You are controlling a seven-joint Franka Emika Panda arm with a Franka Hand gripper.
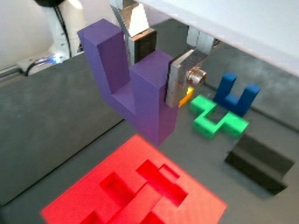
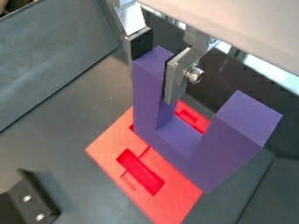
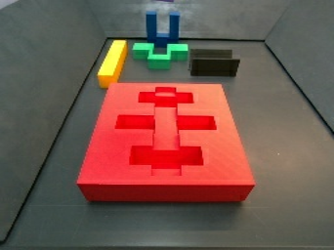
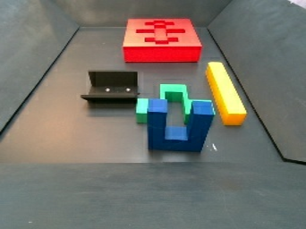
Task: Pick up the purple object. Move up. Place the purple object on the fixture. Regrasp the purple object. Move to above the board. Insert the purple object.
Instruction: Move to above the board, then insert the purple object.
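Observation:
In both wrist views my gripper (image 1: pixel 160 63) (image 2: pixel 158 66) is shut on one prong of the purple object (image 1: pixel 131 83) (image 2: pixel 193 131). This U-shaped block hangs with its base downward and its other prong free. It hovers above the board (image 1: pixel 117 188) (image 2: pixel 126 147), a red slab with darker recesses, also seen in both side views (image 3: pixel 115 161) (image 4: pixel 162 54). The fixture (image 1: pixel 260 162) (image 3: pixel 213 64) (image 4: pixel 114 87), a dark bracket, stands on the floor beside the board. Neither side view shows the gripper, and only one shows a sliver of the purple object.
A green block (image 1: pixel 216 118) (image 3: pixel 163 51) (image 4: pixel 171 94) and a blue two-pronged piece (image 1: pixel 237 94) (image 3: pixel 160 24) (image 4: pixel 180 130) stand together near the fixture. A long yellow bar (image 3: pixel 112 62) (image 4: pixel 225 89) lies beside them. Grey walls enclose the floor.

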